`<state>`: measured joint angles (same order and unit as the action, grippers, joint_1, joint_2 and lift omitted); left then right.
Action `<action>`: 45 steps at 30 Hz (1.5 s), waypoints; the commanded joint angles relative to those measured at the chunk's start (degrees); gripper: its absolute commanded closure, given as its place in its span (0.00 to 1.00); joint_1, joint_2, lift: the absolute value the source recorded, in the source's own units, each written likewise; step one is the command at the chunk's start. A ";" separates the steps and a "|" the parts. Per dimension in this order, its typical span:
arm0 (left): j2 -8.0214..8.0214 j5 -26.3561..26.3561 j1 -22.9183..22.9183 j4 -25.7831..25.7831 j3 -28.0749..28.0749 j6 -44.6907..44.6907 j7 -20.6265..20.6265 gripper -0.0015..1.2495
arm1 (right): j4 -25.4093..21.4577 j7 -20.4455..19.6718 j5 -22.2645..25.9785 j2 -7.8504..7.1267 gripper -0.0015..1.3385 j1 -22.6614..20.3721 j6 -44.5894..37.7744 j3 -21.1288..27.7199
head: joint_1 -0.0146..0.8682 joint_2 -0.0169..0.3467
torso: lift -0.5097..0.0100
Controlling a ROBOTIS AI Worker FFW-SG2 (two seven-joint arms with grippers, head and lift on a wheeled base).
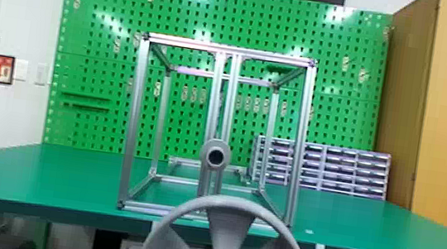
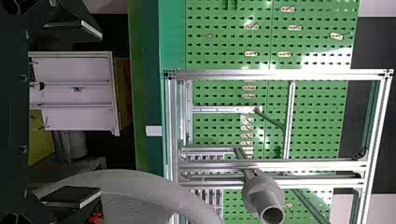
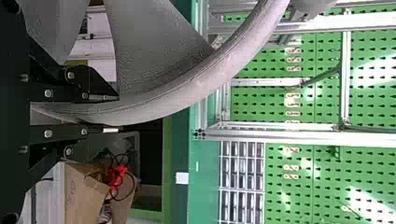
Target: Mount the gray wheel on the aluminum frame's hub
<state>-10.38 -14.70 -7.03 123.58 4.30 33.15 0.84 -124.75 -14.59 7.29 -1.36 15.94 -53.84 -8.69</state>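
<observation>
Round, gray wheel (image 1: 228,235) with fat spokes is hanging before the shiny metal frame (image 1: 134,122) and its tube-like hub (image 1: 216,145); the right hand (image 3: 112,115) is pinching its curved rim (image 1: 233,203); the left hand (image 2: 100,114) is gaping wide.

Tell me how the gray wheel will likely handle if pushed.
The gray wheel should stay stiff, judging by its thick rim and broad spokes. It is probably fairly light for its size, given the wide gaps between spokes. Pushed off-center, it may pivot, since the right pincer holds it at the rim.
</observation>
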 commanded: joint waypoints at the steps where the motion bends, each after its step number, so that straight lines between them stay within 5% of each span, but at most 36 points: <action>1: -0.08 -1.30 -0.44 -0.36 1.23 -0.01 1.00 0.10 | -0.32 -0.79 0.54 0.49 0.89 0.76 -0.03 -0.89 | 0.01 0.06 | 0.02; 19: -0.43 -6.13 -4.39 -11.61 7.12 -12.67 4.34 0.14 | -2.69 -4.66 4.84 1.28 0.89 -0.03 0.76 -3.88 | 0.01 0.06 | 0.02; 45: -0.34 -5.78 -5.36 -13.46 5.89 -15.13 5.40 0.23 | -4.36 -4.74 6.78 0.66 0.89 -1.00 1.28 -4.05 | 0.01 0.06 | 0.02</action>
<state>-10.72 -20.59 -12.49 110.49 10.22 17.91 6.03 -129.01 -19.31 13.75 -0.60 15.03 -52.93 -12.91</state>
